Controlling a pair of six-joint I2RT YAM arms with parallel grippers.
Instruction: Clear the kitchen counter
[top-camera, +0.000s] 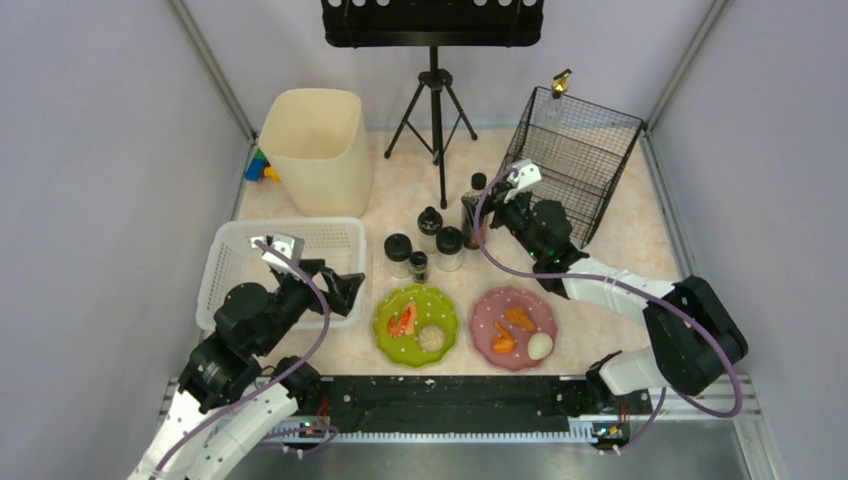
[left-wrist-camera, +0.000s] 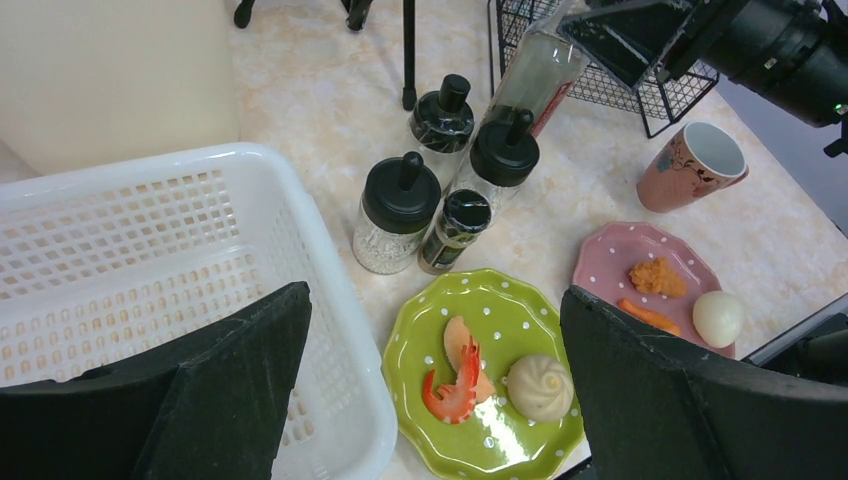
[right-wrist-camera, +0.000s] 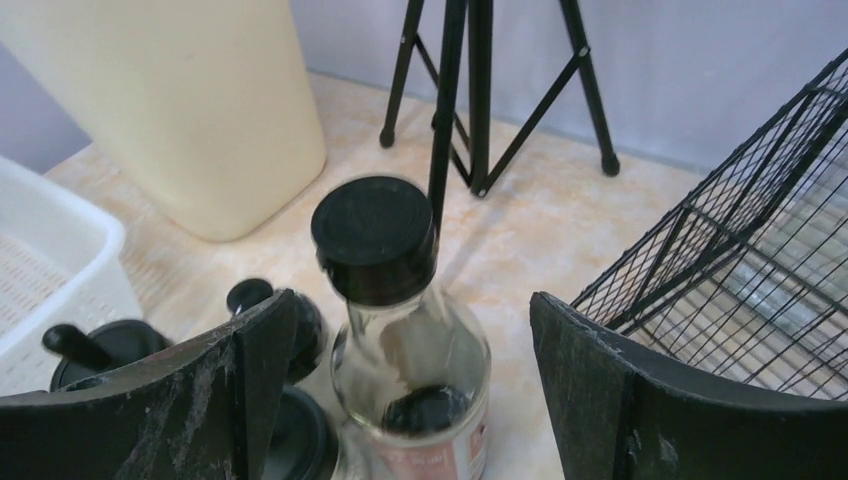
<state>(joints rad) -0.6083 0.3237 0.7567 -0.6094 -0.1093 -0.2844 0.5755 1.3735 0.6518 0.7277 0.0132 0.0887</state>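
Observation:
The kitchen counter (top-camera: 620, 250) is a pale marbled tabletop. A tall glass bottle (right-wrist-camera: 375, 235) with a black cap stands on it beside several black-lidded shakers (top-camera: 398, 250). My right gripper (right-wrist-camera: 412, 300) is open, with its jaws on either side of the bottle's body; I see no contact. In the top view this gripper (top-camera: 490, 212) sits just right of the bottle (top-camera: 472, 205). My left gripper (left-wrist-camera: 435, 300) is open and empty. It hovers over the right side of the white basket, left of the green plate (left-wrist-camera: 420, 300).
The green plate holds a shrimp (left-wrist-camera: 455, 385) and a bun (left-wrist-camera: 540, 385). A pink plate (top-camera: 480, 305) holds an egg and other food. A pink cup (left-wrist-camera: 690, 165) stands near the black wire rack (top-camera: 580, 160). A beige bin (top-camera: 315, 150) and a tripod stand (top-camera: 435, 100) are at the back.

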